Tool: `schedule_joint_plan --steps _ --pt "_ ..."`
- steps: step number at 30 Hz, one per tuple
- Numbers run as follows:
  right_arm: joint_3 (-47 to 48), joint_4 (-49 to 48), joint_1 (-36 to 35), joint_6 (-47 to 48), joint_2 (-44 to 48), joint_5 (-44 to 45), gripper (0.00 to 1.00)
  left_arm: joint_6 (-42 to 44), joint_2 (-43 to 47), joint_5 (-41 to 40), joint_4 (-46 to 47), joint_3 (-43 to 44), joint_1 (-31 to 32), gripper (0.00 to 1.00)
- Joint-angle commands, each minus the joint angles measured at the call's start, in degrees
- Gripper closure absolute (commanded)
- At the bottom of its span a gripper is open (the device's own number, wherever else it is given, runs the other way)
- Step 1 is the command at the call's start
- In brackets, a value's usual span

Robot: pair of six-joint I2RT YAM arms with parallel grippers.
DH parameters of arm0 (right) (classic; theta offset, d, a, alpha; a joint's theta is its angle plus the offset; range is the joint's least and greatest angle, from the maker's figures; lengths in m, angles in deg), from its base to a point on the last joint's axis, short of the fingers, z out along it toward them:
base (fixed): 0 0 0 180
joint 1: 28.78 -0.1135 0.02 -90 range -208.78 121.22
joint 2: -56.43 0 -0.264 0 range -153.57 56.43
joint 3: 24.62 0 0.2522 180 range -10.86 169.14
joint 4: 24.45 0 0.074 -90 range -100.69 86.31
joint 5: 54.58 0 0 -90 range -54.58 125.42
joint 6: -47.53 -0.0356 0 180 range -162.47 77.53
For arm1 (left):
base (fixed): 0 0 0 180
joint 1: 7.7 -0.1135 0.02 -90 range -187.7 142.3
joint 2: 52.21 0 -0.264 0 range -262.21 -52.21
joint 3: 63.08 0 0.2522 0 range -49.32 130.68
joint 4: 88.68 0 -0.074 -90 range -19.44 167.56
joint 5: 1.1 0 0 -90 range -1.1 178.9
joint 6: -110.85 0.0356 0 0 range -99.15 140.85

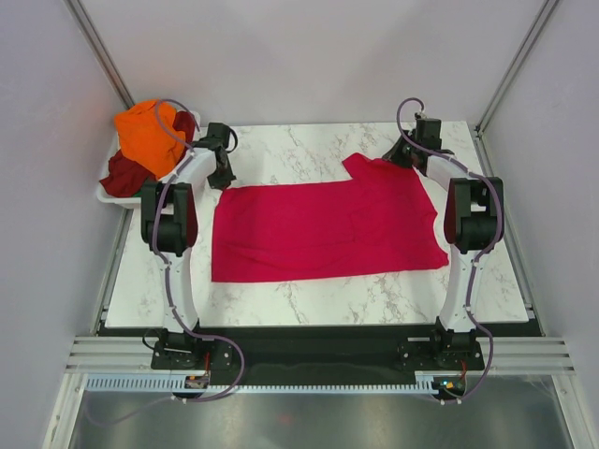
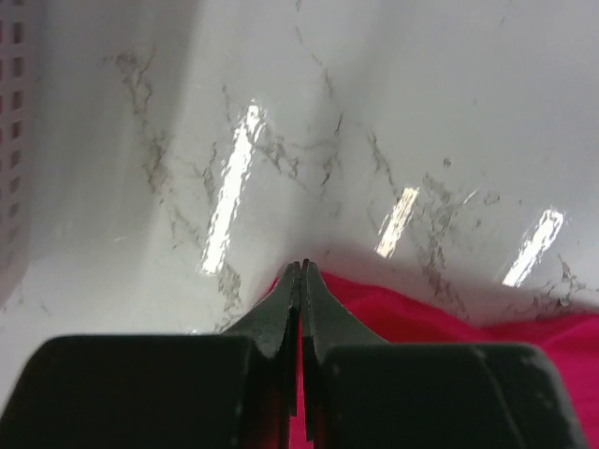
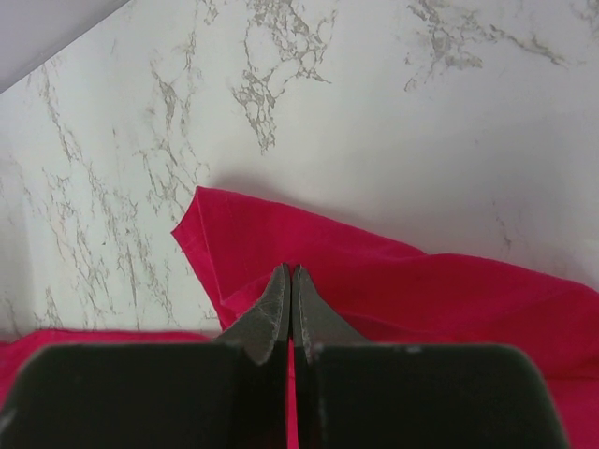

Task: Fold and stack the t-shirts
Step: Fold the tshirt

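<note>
A crimson-pink t-shirt (image 1: 328, 229) lies spread flat on the marble table. My left gripper (image 1: 225, 180) is at the shirt's far left corner. In the left wrist view the jaws (image 2: 303, 267) are shut, with pink cloth (image 2: 449, 318) rising to the tips and showing in the slit between them. My right gripper (image 1: 409, 157) is at the far right edge by the sleeve (image 3: 281, 234). Its jaws (image 3: 291, 271) are shut with pink cloth between them. An orange t-shirt (image 1: 150, 131) and a dark maroon one (image 1: 126, 173) lie heaped in the basket.
The white plastic basket (image 1: 110, 198) stands at the table's far left edge; its wall shows in the left wrist view (image 2: 11, 140). Bare marble (image 1: 309, 145) lies beyond the shirt and in front of it (image 1: 318, 299). Frame posts stand at the back corners.
</note>
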Motion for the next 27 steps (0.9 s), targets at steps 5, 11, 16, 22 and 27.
schedule_joint_plan --steps 5,11,16,22,27 --pt "1.3 -0.1 -1.6 -1.3 6.6 -1.7 1.00 -0.4 12.3 -4.1 -0.5 -3.8 0.1 0.98" --pt "-1.6 3.3 -1.7 0.4 14.2 1.0 1.00 -2.4 14.2 -3.3 -0.5 -6.0 0.1 0.98" --pt "-6.2 5.8 -1.7 0.9 21.5 3.6 1.00 -5.0 16.9 -1.8 -0.6 -9.7 0.3 0.98" --pt "-16.3 6.7 -1.7 -1.1 30.8 9.3 1.00 -7.1 21.3 -2.3 -0.4 -15.7 0.4 0.98" --pt "-25.5 7.0 -1.8 -5.3 40.4 14.7 1.00 -9.0 25.6 -2.3 -0.1 -20.9 0.5 0.98"
